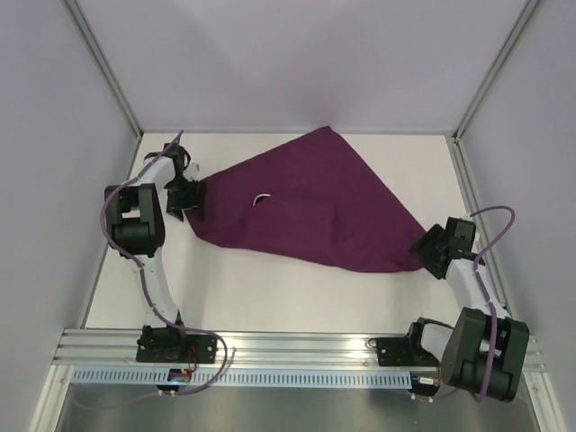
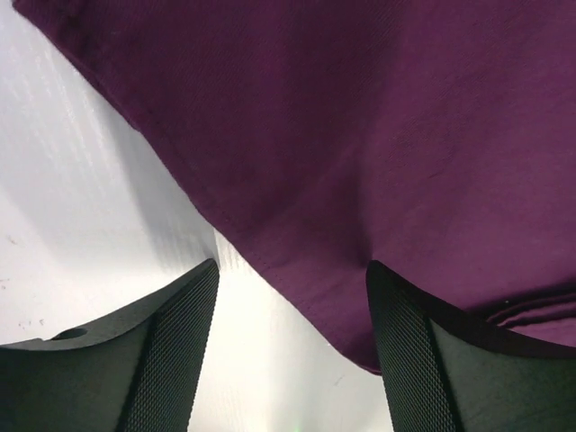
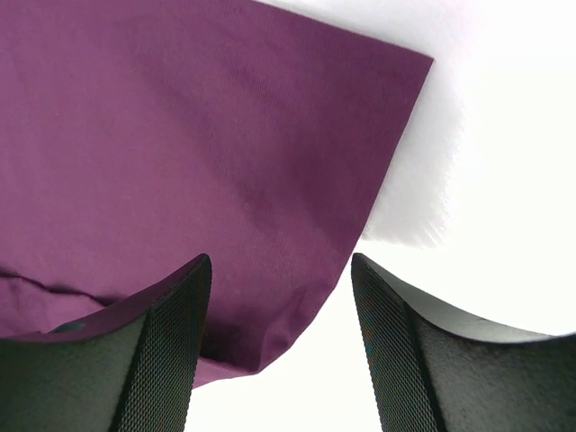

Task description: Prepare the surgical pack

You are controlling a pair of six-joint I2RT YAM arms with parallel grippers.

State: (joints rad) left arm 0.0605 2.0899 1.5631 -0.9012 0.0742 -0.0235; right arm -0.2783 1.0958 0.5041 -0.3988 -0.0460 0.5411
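Finely woven purple cloth [image 1: 315, 211] lies as a lumpy triangle.

The purple cloth [image 1: 306, 211] bulges near its middle, and whatever lies beneath is covered. A white speck [image 1: 262, 199] on it is too small to identify. Both wrist views crop the cloth.

A dark purple cloth [image 1: 315, 211] lies in a rough triangle on the white desk [image 1: 270, 292], humped near its middle, a small white patch [image 1: 261, 199] showing. The left gripper [image 1: 192, 207] sits at its left corner, the right gripper [image 1: 425, 250] at its right corner
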